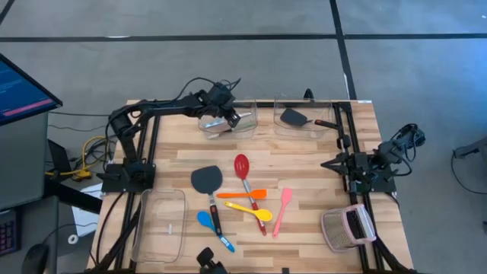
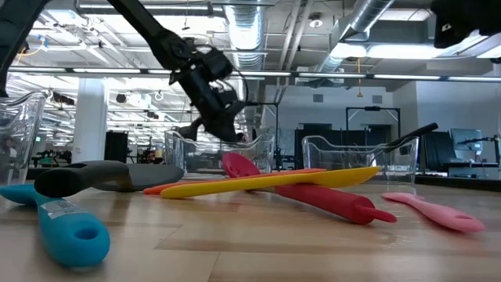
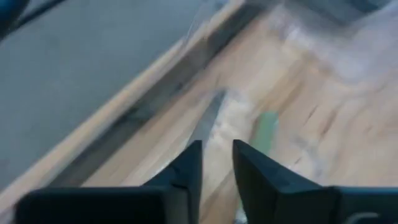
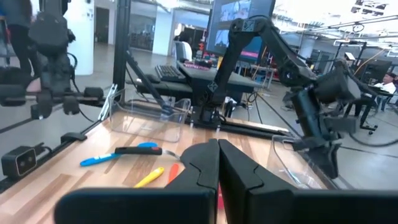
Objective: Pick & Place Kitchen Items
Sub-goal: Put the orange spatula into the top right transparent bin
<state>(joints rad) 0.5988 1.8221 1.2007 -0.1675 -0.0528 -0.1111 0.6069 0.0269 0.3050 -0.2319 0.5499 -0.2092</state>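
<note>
High view: left tool (image 1: 232, 116) sits over the clear plastic bin (image 1: 245, 126) at the bench's (image 1: 304, 164) far edge, fingers (image 3: 186, 168) slightly spread with nothing between them; pale silvery cutlery (image 1: 215, 124) lies in that bin. Neighbouring clear bin (image 1: 281, 129) holds a black turner (image 1: 294, 117). Right tool (image 4: 217, 163) is parked at the right edge, pressed together. Mid-bench cluster lies close together: second black turner (image 1: 206, 180), red slotted spoon (image 1: 243, 166), orange spatula (image 1: 242, 195), yellow spoon (image 1: 249, 209), blue spoon (image 1: 207, 221), pink spatula (image 1: 282, 210). Open wood lies between cluster and far bins.
</note>
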